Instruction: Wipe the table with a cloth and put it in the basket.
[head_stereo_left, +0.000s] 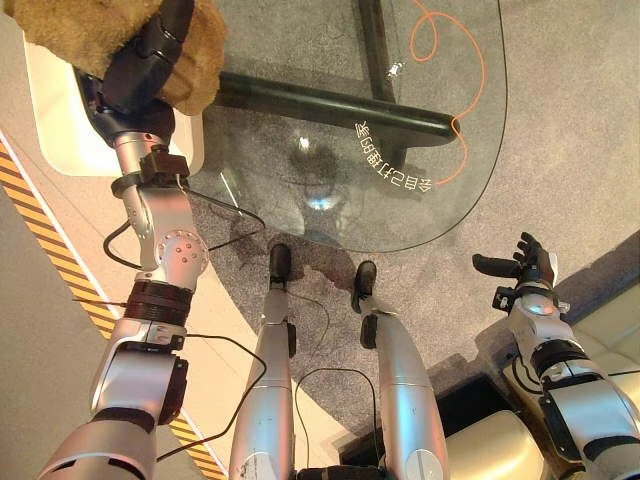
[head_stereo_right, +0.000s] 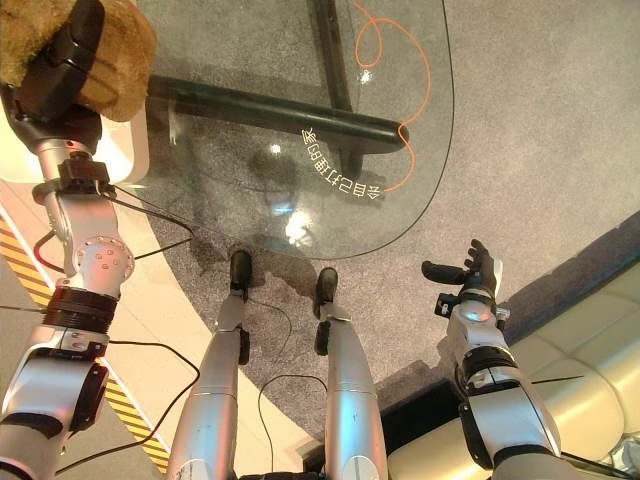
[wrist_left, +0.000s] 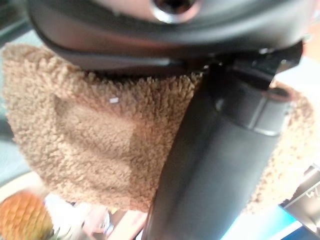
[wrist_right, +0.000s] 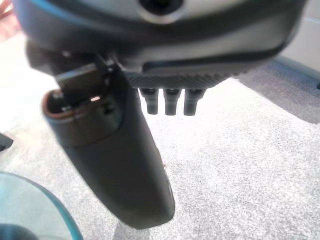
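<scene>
A brown fuzzy cloth (head_stereo_left: 70, 30) is bunched round my left hand (head_stereo_left: 150, 50) at the far left, over a white rounded surface (head_stereo_left: 55, 115) beside the glass table (head_stereo_left: 300, 60). In the left wrist view the thumb (wrist_left: 220, 150) lies across the cloth (wrist_left: 90, 135), which spreads out beneath it. A woven orange-brown thing (wrist_left: 22, 215) shows past the cloth's edge; I cannot tell what it is. My right hand (head_stereo_left: 520, 265) hangs open over the grey carpet at the lower right, fingers straight and holding nothing.
The glass table has a dark bar frame (head_stereo_left: 330, 105) under it and an orange cable (head_stereo_left: 470, 80) looping near its right edge. A cream sofa (head_stereo_right: 560, 370) stands at the lower right. Yellow-black striped tape (head_stereo_left: 40, 220) runs along the floor on the left.
</scene>
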